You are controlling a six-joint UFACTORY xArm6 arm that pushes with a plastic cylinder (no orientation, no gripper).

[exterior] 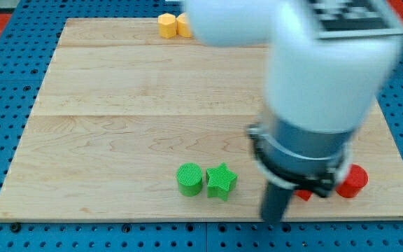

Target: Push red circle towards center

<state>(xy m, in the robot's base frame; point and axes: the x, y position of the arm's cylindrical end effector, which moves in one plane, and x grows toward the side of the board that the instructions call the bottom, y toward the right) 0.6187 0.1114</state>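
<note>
The red circle [352, 180] sits near the board's bottom right corner, partly behind the arm. My tip [276, 218] is at the lower end of the blurred dark rod, close to the board's bottom edge, to the left of and slightly below the red circle and apart from it. A small piece of another red block [303, 194] shows between the rod and the red circle; its shape is hidden by the arm.
A green circle [189, 179] and a green star [221, 181] lie side by side left of the rod. Two yellow blocks [166, 24] [183, 25] sit at the board's top edge. The big white arm body [320, 70] covers the view's right.
</note>
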